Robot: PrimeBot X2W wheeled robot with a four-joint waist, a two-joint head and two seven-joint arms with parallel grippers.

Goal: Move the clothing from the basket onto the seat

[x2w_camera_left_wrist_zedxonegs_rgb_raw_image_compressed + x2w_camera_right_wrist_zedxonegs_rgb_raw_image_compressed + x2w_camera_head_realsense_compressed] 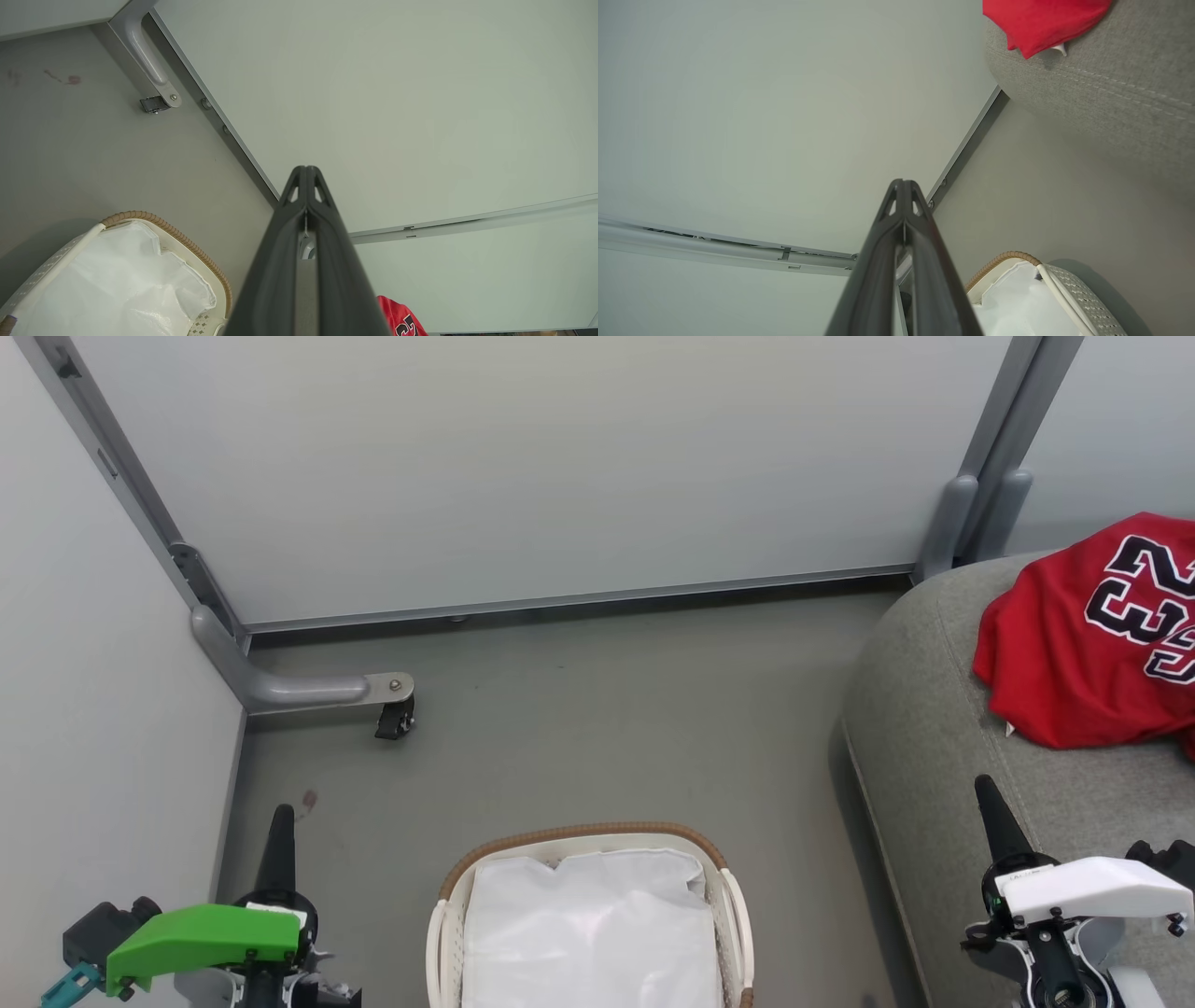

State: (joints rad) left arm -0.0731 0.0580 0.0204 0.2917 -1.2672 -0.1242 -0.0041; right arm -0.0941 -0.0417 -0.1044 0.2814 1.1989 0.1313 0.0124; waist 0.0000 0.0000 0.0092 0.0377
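Since both pairs of jaws are pressed shut on nothing, the left gripper point(281, 823) and the right gripper point(988, 795) each show as a single dark spike, tips together, pointing toward the far wall point(560, 467). Between the two, down on the floor point(607, 709), sits the basket point(579, 831), somewhat nearer the left gripper than the right. Inside it I see a crumpled white liner point(588, 933) and no red cloth at all.

The right gripper shows against the near left edge of the seat point(920, 737). The jersey point(1064, 644) lies ahead of it and a little to its right, spread close to the seat's rounded far-left corner. Its black "23" runs off toward the right (a sliver of red under it at the picture's edge may be the second piece, but I cannot tell).

So the clothing in sight lies to the right of both jaws and well apart from the basket, on the seat already, with the right arm far the nearer. I judge the task done or all but done. If anything hides under the liner, the left arm has the shorter reach.
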